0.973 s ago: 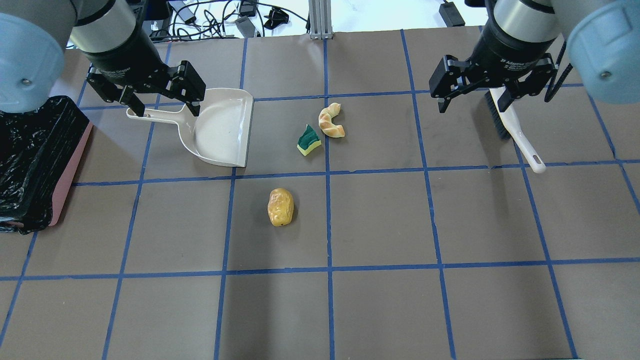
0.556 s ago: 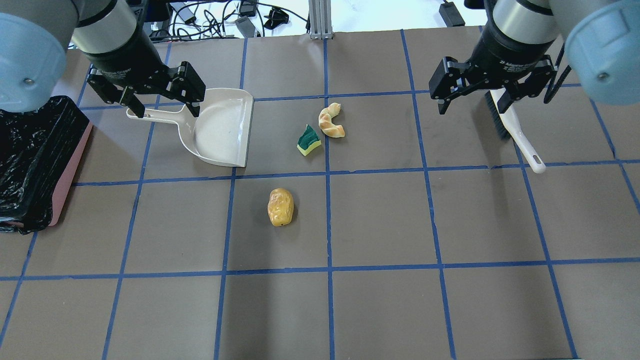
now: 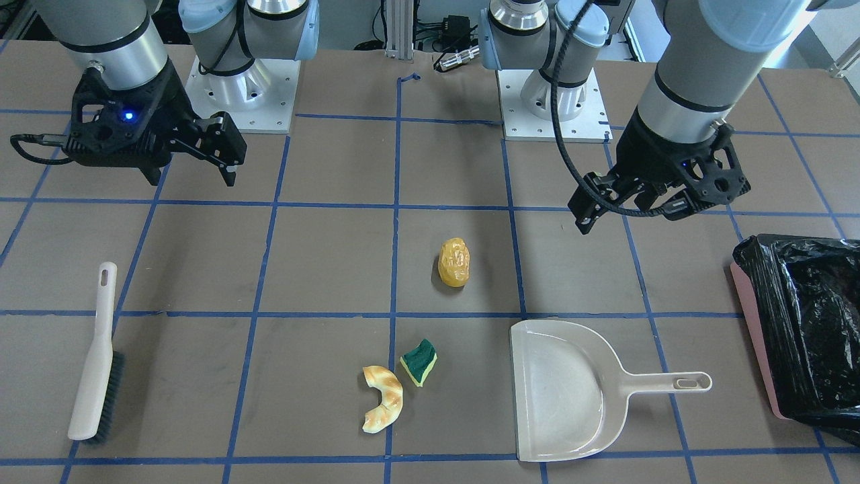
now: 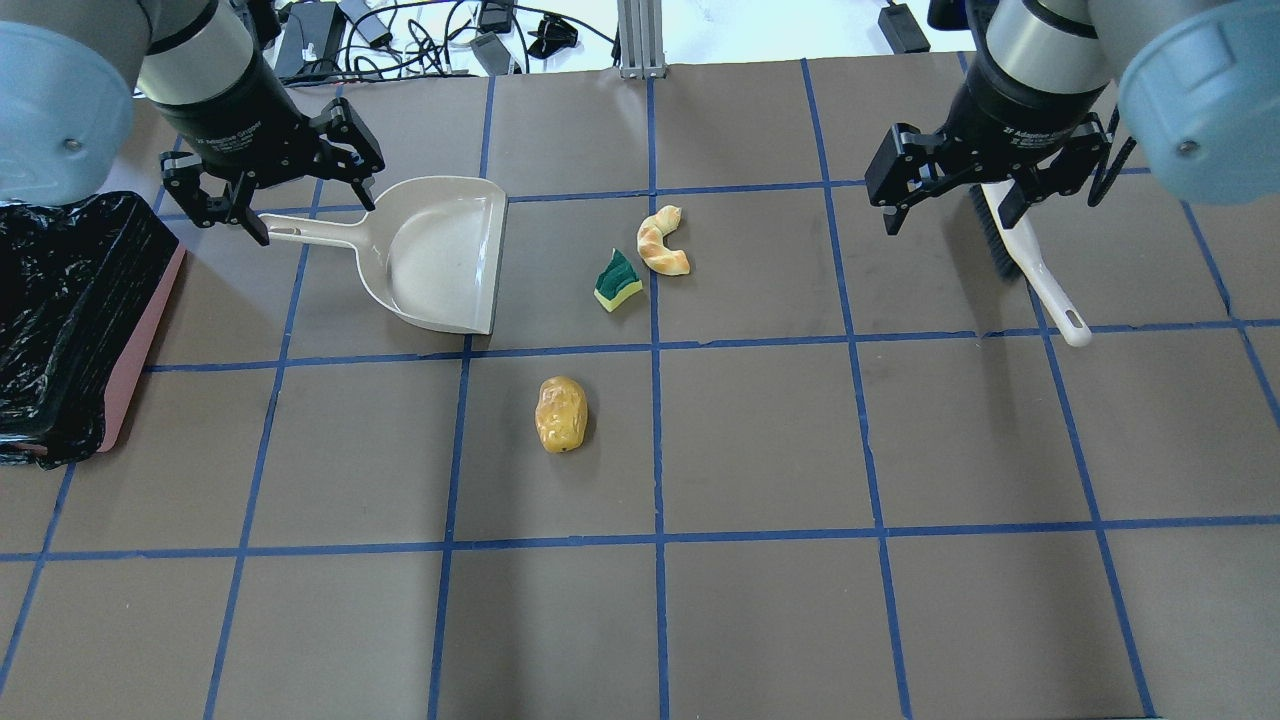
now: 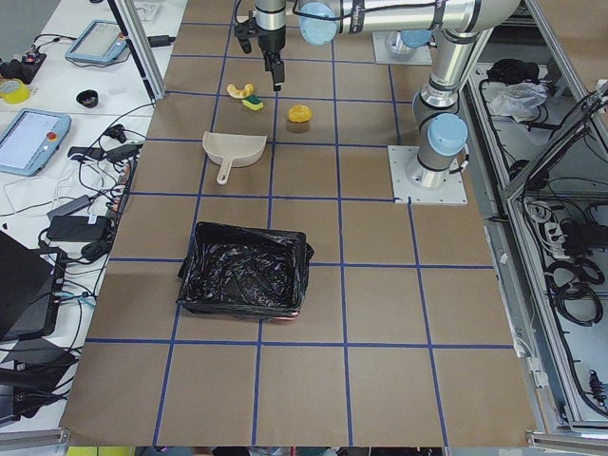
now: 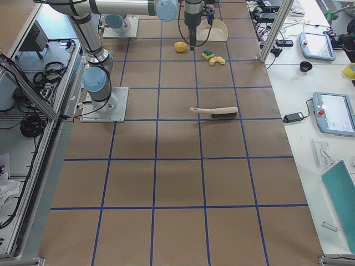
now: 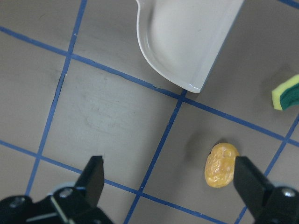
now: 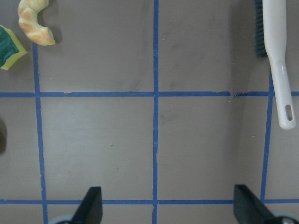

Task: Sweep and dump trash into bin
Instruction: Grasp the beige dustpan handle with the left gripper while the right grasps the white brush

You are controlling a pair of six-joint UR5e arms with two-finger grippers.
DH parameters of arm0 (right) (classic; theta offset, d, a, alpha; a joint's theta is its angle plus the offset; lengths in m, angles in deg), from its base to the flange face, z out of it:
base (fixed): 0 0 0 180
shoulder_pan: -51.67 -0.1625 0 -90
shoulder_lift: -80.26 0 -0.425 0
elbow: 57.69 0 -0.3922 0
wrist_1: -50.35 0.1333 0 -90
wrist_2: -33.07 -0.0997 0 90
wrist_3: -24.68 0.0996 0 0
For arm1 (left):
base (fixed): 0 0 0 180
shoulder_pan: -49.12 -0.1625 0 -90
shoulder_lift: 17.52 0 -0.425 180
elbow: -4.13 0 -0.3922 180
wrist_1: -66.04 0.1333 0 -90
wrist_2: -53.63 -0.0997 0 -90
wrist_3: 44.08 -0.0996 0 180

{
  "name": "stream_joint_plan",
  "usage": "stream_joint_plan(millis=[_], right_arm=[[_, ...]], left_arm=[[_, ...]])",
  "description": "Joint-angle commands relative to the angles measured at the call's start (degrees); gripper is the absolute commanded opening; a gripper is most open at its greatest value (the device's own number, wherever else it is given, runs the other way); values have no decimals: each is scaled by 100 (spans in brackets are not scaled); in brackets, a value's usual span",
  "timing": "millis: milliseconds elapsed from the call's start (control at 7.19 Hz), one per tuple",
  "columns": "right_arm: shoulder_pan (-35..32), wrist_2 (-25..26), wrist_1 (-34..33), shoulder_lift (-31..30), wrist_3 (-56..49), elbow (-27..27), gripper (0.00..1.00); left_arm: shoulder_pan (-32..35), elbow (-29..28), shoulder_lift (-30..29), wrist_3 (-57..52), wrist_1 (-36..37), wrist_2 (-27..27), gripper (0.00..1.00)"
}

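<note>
You find potato (image 4: 561,413), bread (image 4: 662,241) and sponge (image 4: 617,281) on the table (image 4: 760,440), outside bin (image 4: 140,335) and dustpan (image 4: 440,250); left gripper (image 7: 169,170) and right gripper (image 8: 168,193) have fingers spread apart.

- The desk (image 4: 760,440) was covered in dull brown sheeting, marked into large squares by blue tape lines (image 4: 657,450).
- At its far edge stood an aluminium post (image 4: 636,40), with a tangle of black cables (image 4: 420,35) and power adapters on the white surface beyond.
- Along one side ran a white bench (image 5: 66,85) carrying a teal-framed tablet (image 5: 28,138), a roll of yellow tape (image 5: 11,90) and more adapters (image 5: 71,228).
- The right-end view showed that bench (image 6: 299,88) with another tablet (image 6: 334,113) and a teal sheet (image 6: 341,199).
- On the opposite side a metal frame (image 5: 560,237) held looped cables.
- Light was even and shadows were soft.
</note>
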Motion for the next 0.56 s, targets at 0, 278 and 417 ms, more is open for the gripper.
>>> stream_joint_plan(millis=[0,278,417], right_arm=[[525,-24,-5,241,-340,53,100],[921,133,-747,399,-1176,577,99],[1062,186,-1100,417,-1326,937,99]], left_arm=[[-168,-10,-273,1534,63,-488,100],[-334,25,-510,1749,1068,-625,100],[-362,16,-616,2394,1239,-712,100]])
